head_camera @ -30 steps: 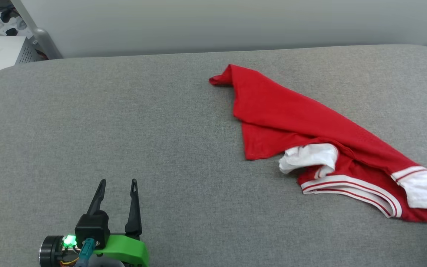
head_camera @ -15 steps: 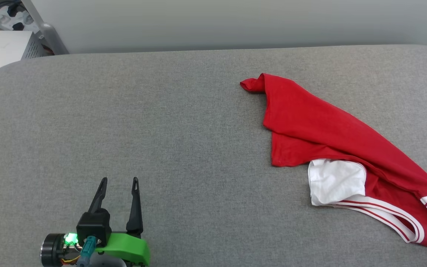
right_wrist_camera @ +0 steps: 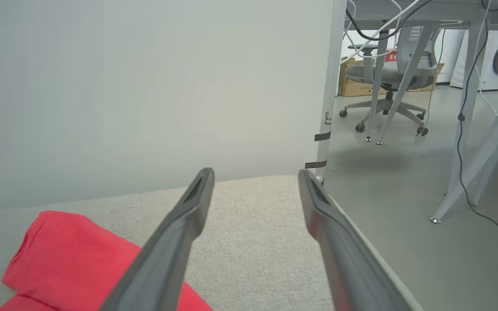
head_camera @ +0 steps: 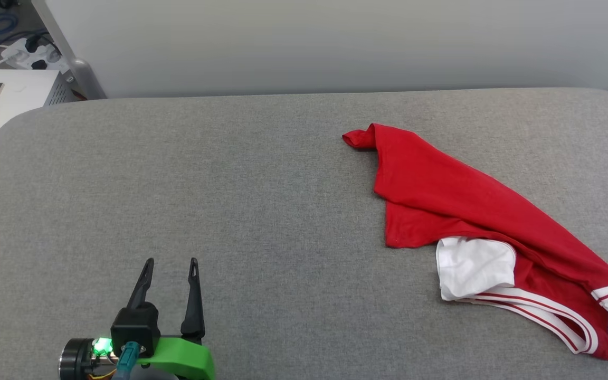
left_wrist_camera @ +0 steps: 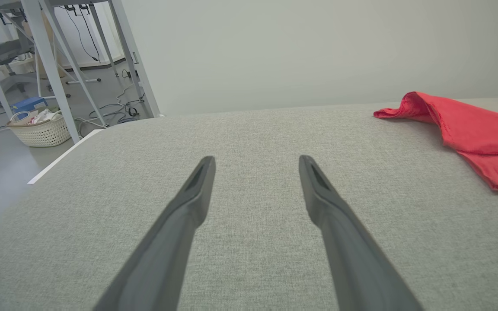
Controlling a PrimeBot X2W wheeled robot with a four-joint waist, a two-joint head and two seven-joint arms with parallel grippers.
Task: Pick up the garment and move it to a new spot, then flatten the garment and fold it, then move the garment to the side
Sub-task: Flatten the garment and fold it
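The garment (head_camera: pixel 457 195), a red T-shirt with white sleeves and striped trim, lies crumpled on the right half of the grey padded table (head_camera: pixel 230 200), its hem corner pointing to the back. My left gripper (head_camera: pixel 171 261) stands open near the front left, well apart from the garment, nothing between its fingers. In the left wrist view the left gripper (left_wrist_camera: pixel 255 162) is open over bare fabric, the garment (left_wrist_camera: pixel 469 125) off to the right. In the right wrist view my right gripper (right_wrist_camera: pixel 255 172) is open and holds nothing, with the garment (right_wrist_camera: pixel 71 255) low at the left.
A pale wall runs behind the table. A white cabinet (head_camera: pixel 3 100) and cables sit at the back left. Beyond the table's right edge (right_wrist_camera: pixel 361 255) are bare floor, an office chair (right_wrist_camera: pixel 383 86) and desk legs. A basket (left_wrist_camera: pixel 41 127) stands on the floor at the left.
The white sleeve near the middle has dropped flat and the garment has settled on the table. The head camera has shifted, so the whole picture has moved. My left gripper holds its place.
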